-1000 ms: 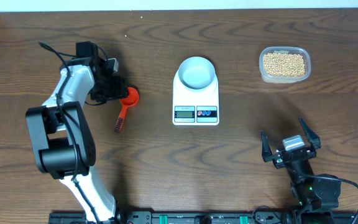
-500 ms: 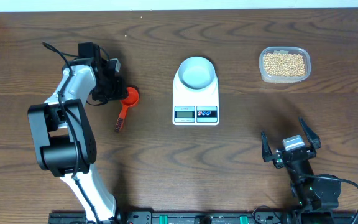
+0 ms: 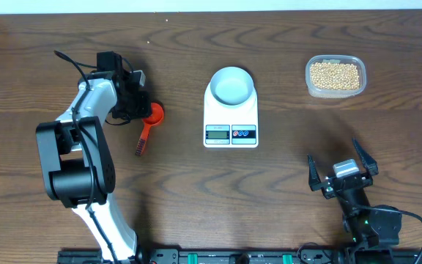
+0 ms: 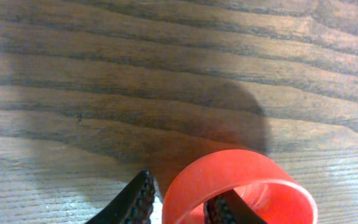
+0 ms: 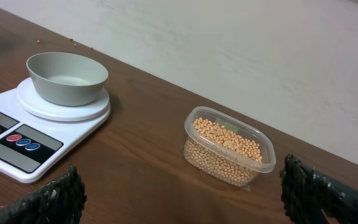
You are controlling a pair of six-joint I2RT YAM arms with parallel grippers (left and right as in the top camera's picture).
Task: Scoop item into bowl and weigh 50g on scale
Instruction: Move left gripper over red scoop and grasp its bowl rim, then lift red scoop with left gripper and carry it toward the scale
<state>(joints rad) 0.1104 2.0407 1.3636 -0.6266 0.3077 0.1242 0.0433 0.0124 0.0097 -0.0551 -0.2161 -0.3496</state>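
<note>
Red scoop [image 3: 146, 126], handle toward robot; left claw [image 3: 139, 110] astride its rim, grip unclear; right claw [image 3: 332, 152] apart.

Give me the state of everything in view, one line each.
bowl, empty, sitting on the scale
scale, carrying the bowl
beans, most in the clear tub, a few on the table
clear tub, lidless, nearly full
red scoop, lying on the table
left fingers, straddling the scoop's wall
right fingers, wide open, empty

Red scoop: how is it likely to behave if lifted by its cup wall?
The red scoop looks like thin rigid plastic, so it is probably stiff and light. Held at the cup, its long handle may tip it downward. The glossy rim could slip under a pinch.
</note>
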